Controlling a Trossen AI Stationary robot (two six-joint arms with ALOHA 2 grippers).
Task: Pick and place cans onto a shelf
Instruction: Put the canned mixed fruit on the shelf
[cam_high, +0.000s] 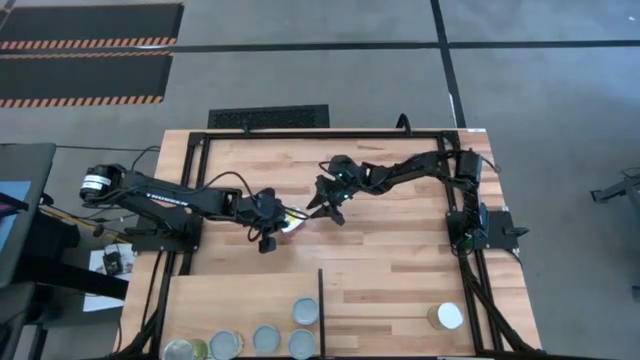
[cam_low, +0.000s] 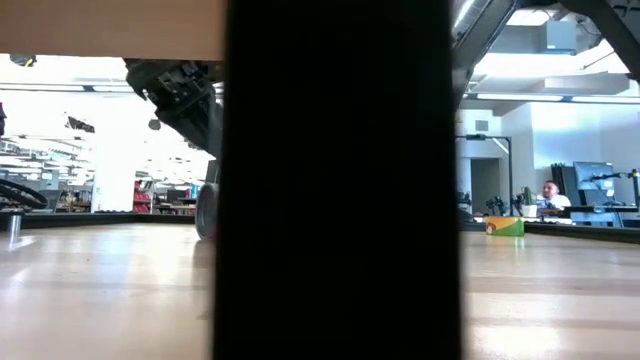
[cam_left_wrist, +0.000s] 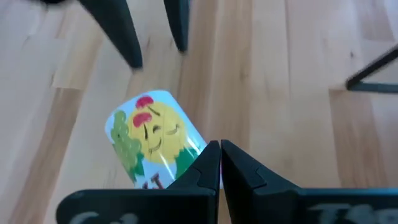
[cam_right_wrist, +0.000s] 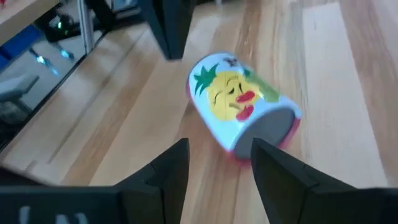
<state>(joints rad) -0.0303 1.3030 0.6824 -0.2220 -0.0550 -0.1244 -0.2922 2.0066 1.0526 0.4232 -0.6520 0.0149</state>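
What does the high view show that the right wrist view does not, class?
Only the high view shows the shelf with five cans standing on it, a white-topped can beyond the divider, and both arms.

Only the right wrist view shows the pineapple face printed on the tipped can, and the right pincer open before it.

Both show that can lying on the table between the pincers.

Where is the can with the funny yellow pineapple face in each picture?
High view: the pineapple can lies mid-table, between the two grippers.
Low view: not visible; a dark upright blocks the middle.
Left wrist view: the can lies on its side, just beyond that arm's shut jaws.
Right wrist view: it lies on its side beyond that arm's open jaws.
Shared landmark: the plank-striped tabletop.
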